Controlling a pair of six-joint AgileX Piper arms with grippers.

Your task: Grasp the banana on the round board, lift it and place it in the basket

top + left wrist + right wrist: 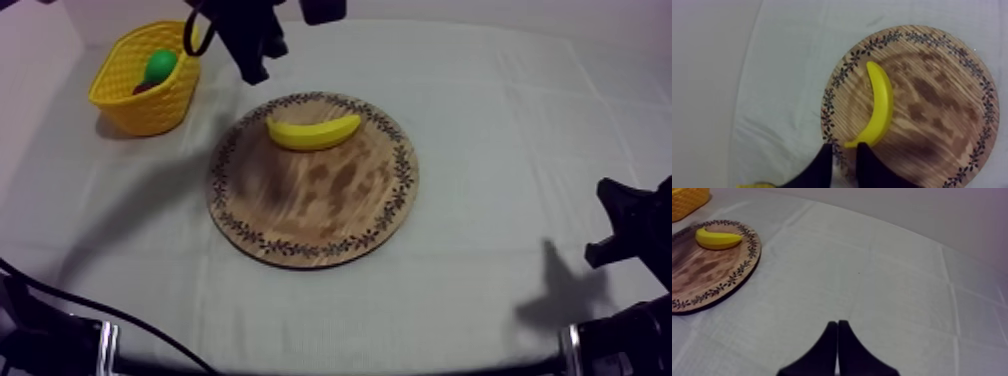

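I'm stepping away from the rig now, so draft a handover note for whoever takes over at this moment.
Left end effector: open, well above the banana's tip, over the wooden board's rim.
Right end effector: shut on nothing, over bare cloth.
Banana lies on the board. The yellow basket stands apart at the far left and holds a pear.
Done: banana not yet grasped.
Left: grip it, lift, carry to the basket, release.

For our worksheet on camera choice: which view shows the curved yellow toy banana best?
The left wrist view: the curved yellow toy banana lies whole and close, seen from above on the round wooden board. The top view shows it whole but smaller; the right wrist view, far off at a low slant.
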